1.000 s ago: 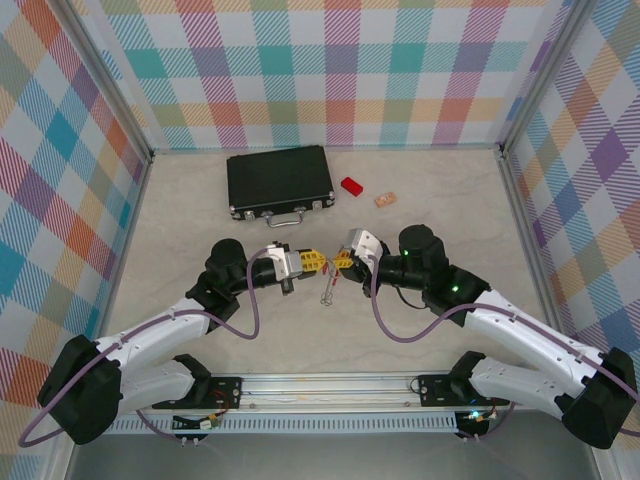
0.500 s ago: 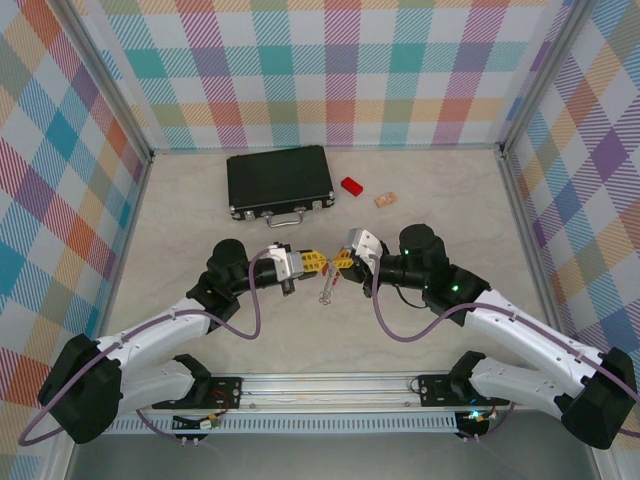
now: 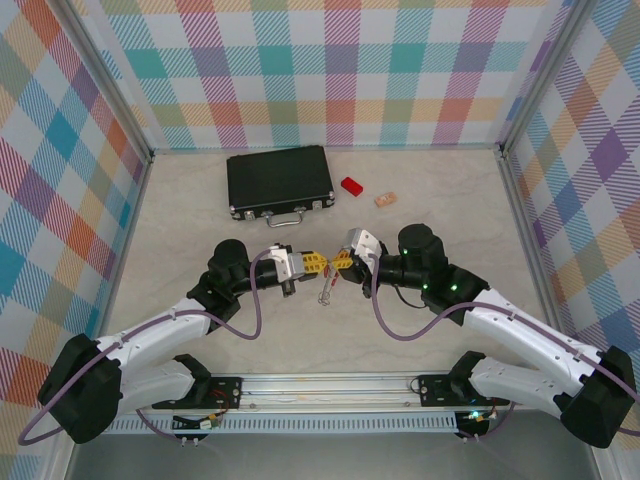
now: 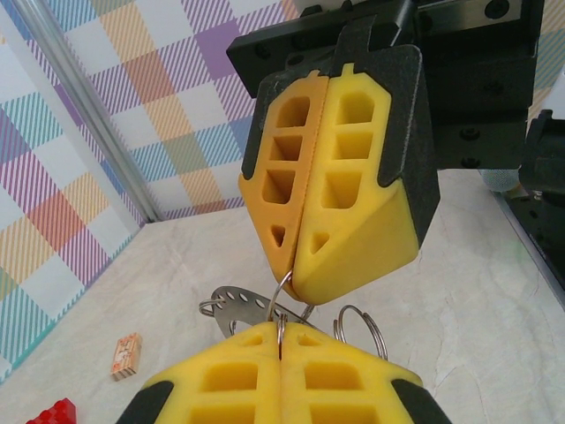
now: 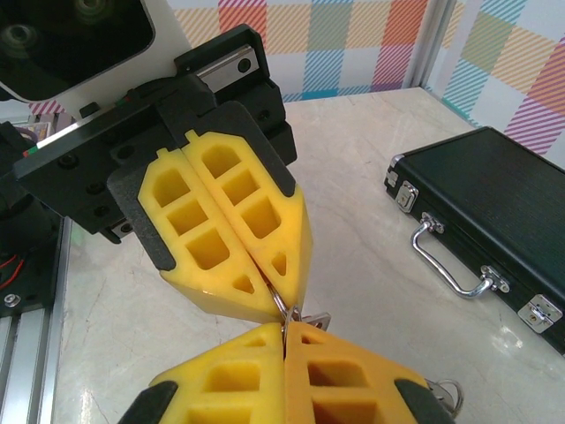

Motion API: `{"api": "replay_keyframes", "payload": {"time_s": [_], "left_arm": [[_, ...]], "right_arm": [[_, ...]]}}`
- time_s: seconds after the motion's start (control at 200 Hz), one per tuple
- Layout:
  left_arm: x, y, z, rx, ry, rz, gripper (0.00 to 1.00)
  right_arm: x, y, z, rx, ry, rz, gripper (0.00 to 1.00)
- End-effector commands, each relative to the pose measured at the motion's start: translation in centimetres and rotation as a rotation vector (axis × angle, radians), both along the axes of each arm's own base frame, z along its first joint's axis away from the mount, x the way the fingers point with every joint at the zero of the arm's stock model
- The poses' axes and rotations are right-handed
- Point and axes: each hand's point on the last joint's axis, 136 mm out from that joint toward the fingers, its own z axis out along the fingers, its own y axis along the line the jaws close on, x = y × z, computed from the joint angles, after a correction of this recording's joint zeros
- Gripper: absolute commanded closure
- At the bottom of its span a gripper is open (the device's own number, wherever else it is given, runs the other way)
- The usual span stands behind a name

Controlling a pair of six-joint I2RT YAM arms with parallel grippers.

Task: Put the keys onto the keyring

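**Both grippers pinched shut on the keyring at mid-table**

Top view: my left gripper (image 3: pixel 316 262) and right gripper (image 3: pixel 339 262) met tip to tip above the table (image 3: pixel 190 230). The keyring (image 3: pixel 326 288) dangled just beneath them, showing a fleck of red. A black case (image 3: pixel 280 180), red block (image 3: pixel 351 186) and tan block (image 3: pixel 385 199) lay well apart at the far side.

Left wrist view: my own yellow fingers were pressed together on the ring's thin wire, which ran up into the right gripper's closed tip. A flat silver piece (image 4: pixel 237 302) with holes, possibly a key, hung behind.

Right wrist view: the same double pinch, seen from the other side.

I judged threading to be under way. Whether any of the keys sat on the ring, I could not tell.
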Motion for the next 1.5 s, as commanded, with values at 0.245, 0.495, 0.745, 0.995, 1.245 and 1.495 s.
{"api": "replay_keyframes", "payload": {"time_s": [0.245,0.495,0.745,0.995,1.245,1.495], "left_arm": [[-0.6,-0.6,0.4,0.009,-0.014,-0.056,1.0],[-0.6,-0.5,0.7,-0.004,-0.021,-0.051,1.0],[-0.1,0.1,1.7,-0.043,-0.06,0.011,1.0],[0.7,1.0,2.1,-0.078,-0.159,0.097,1.0],[1.7,1.5,1.5,-0.06,-0.181,0.162,1.0],[2.3,1.8,1.2,-0.062,-0.193,0.203,1.0]], "right_arm": [[0.2,0.0,1.9,0.05,-0.028,-0.032,1.0],[0.4,-0.2,1.7,0.047,-0.043,-0.042,1.0],[0.3,-0.6,1.5,0.077,-0.142,-0.037,1.0],[0.3,-0.6,1.3,0.054,-0.226,-0.011,1.0],[1.3,-1.6,1.0,-0.025,-0.41,-0.076,1.0],[1.8,-2.3,1.3,-0.179,-0.684,-0.148,1.0]]}}
